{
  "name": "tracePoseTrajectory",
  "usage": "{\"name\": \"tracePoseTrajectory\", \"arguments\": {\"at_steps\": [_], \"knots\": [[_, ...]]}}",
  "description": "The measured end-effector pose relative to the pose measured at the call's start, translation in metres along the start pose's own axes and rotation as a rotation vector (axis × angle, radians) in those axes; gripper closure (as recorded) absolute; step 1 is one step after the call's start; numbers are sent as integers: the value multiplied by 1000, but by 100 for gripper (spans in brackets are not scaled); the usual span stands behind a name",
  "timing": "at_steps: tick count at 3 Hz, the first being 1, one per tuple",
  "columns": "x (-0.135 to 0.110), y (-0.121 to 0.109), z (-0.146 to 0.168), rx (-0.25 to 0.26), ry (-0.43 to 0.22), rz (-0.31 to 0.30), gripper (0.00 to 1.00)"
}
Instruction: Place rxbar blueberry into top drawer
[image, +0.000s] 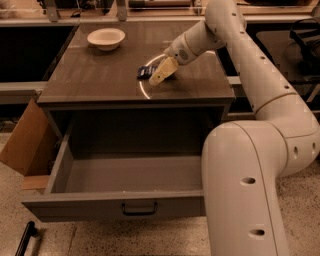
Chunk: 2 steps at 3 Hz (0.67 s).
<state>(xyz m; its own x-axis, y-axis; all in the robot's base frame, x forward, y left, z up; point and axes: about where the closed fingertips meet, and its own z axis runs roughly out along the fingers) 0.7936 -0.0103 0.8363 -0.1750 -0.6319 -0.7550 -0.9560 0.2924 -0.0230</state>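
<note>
The rxbar blueberry (144, 72), a small dark navy bar, lies flat on the brown cabinet top (100, 80), mostly covered by my gripper. My gripper (161, 73) is down at the bar's right side, its cream fingers (164, 70) reaching over it toward the left. The top drawer (75, 205) is pulled wide open below the cabinet top. It is grey, looks empty inside, and has a dark bar handle (139, 209) at the middle of its front panel.
A cream bowl (106, 38) stands at the back left of the cabinet top. A cardboard box flap (25, 145) leans at the drawer's left. My white arm and base (250, 175) fill the right side, overlapping the drawer's right end. A dark bar (25, 239) lies on the floor.
</note>
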Motion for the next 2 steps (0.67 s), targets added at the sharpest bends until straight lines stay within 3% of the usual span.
{"name": "tracePoseTrajectory", "arguments": {"at_steps": [1,2], "knots": [[0,2,7,-17,18,-2,0],[2,2,13,-21,35,10,18]]}}
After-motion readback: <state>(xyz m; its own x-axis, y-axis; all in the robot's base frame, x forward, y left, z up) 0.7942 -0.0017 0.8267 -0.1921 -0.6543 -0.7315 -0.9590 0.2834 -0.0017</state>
